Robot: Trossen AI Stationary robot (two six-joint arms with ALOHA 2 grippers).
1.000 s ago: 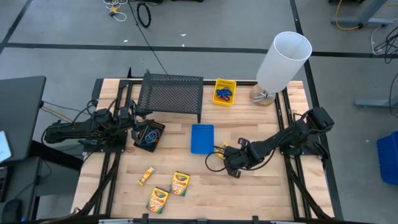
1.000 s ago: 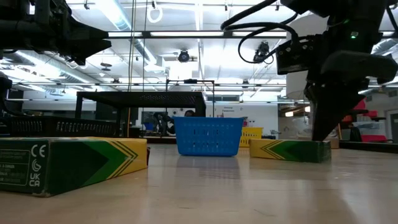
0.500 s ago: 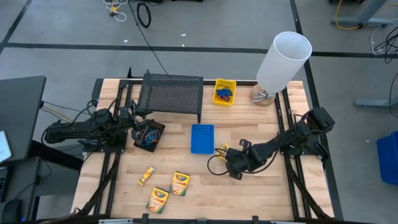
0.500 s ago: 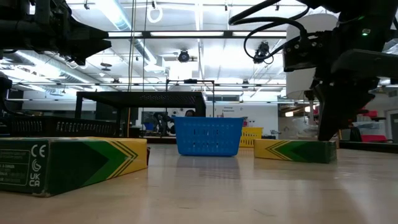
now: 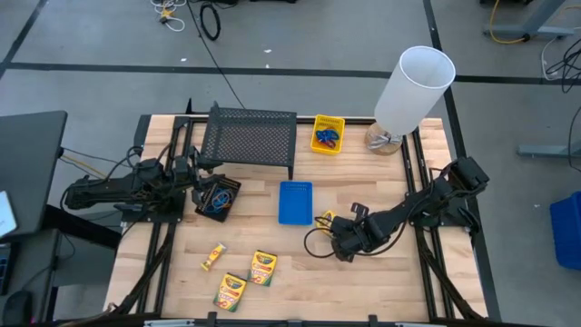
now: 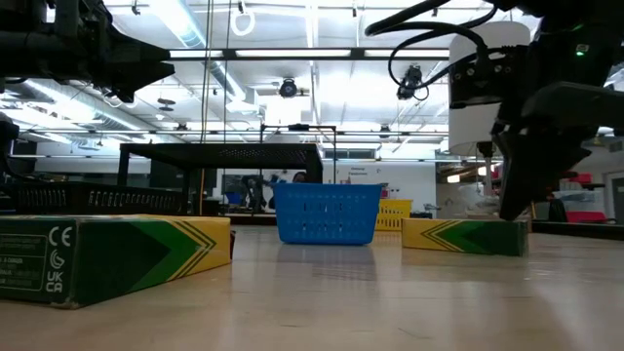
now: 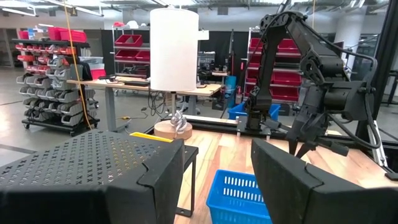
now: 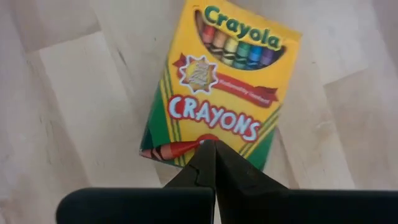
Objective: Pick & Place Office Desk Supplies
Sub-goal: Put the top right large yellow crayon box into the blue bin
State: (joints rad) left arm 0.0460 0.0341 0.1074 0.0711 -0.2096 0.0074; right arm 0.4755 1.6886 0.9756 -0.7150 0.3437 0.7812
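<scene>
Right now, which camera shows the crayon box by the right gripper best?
The right wrist view: the crayon box fills it, label readable, shut right gripper at its edge. The high view shows a yellow sliver; the low view shows its side; the left wrist view doesn't show it.

A large robotics lab or industrial workshop. A wooden table (image 5: 381, 291) with two dark robot arms stands on a grey concrete floor (image 5: 300, 36) marked with dark lines, cables trailing across it. Beyond the table, long ceiling strip lights (image 6: 185, 19) run overhead, workbenches (image 7: 124, 87) stand in rows, and metal shelving holds red storage bins (image 7: 127, 56) and grey parts bins (image 7: 43, 74).
</scene>
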